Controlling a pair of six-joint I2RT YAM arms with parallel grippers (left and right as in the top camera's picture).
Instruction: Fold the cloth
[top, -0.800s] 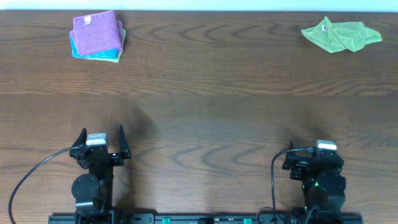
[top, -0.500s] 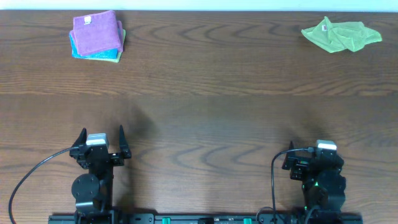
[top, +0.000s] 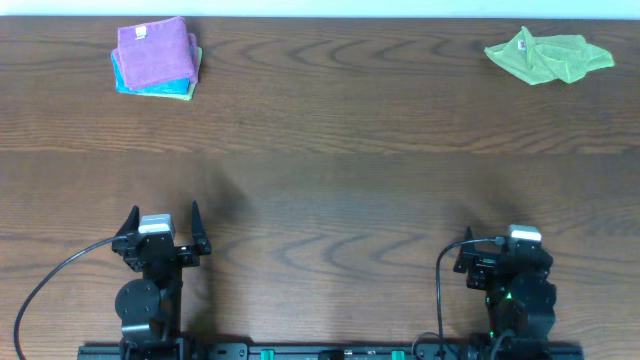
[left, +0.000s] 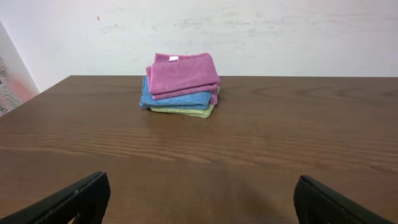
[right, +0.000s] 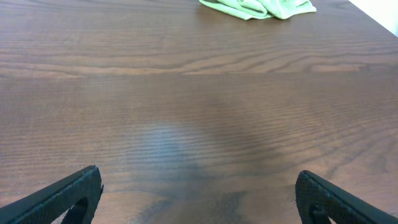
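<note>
The lime-green cloth (top: 548, 55) lies crumpled at the far right of the table; its white tag shows near its left end. In the right wrist view it lies at the top edge (right: 258, 7), far ahead of the fingers. My left gripper (top: 163, 222) is open and empty near the front left edge; its two finger tips show low in the left wrist view (left: 199, 196). My right gripper (top: 505, 245) is open and empty near the front right edge, fingers wide apart in the right wrist view (right: 199, 193). Both are far from the cloth.
A stack of folded cloths, purple on top of blue and green ones (top: 156, 57), sits at the far left; it shows ahead in the left wrist view (left: 181, 84). A white wall runs behind the table's far edge (left: 249, 31). The table's right edge shows in the right wrist view (right: 379, 18).
</note>
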